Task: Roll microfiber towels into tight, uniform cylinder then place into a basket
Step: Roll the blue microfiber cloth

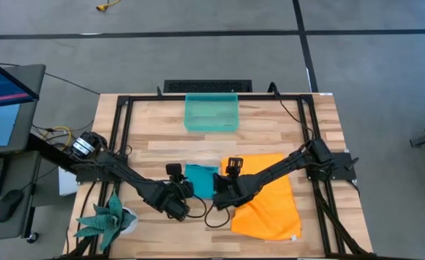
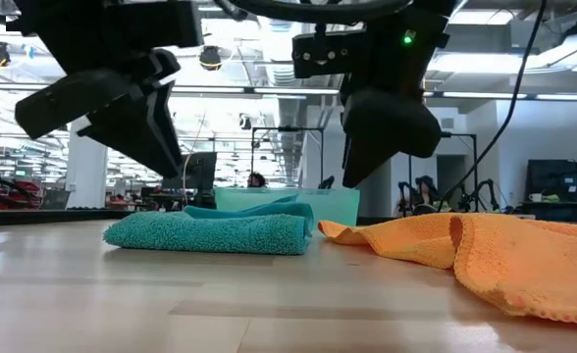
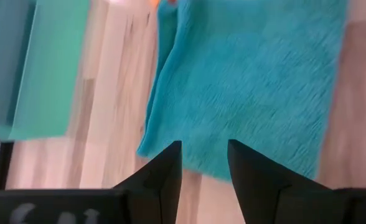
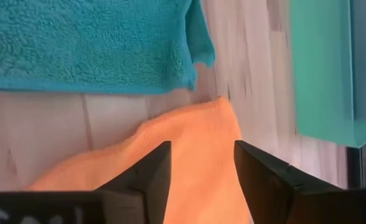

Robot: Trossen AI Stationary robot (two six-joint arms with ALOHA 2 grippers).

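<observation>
Wooden planks make up your tabletop (image 1: 270, 126), bordered by a black metal frame (image 1: 123, 123), with a grey floor around it and a monitor at the left edge. Your basket (image 1: 212, 113) stands at the far middle of the tabletop, well apart from both arms. Your teal towel (image 1: 200, 179) lies near the front centre as a thick folded pad, not a cylinder; in the low view its edge shows stacked layers (image 2: 210, 233). Your orange towel (image 1: 270, 202) lies just beside it to the right, spread loosely with raised folds, its near corner touching or almost touching the teal one. Your left hand (image 3: 203, 163) hovers over the left edge of the teal towel, fingers apart with nothing between them; the cloth shows through the gap. Your right hand (image 4: 201, 163) hovers over the left edge of the orange towel, fingers likewise apart and empty. In the low view both hands sit above the cloths without pressing them. A green spiky plant (image 1: 105, 220) sits at the front left corner.
</observation>
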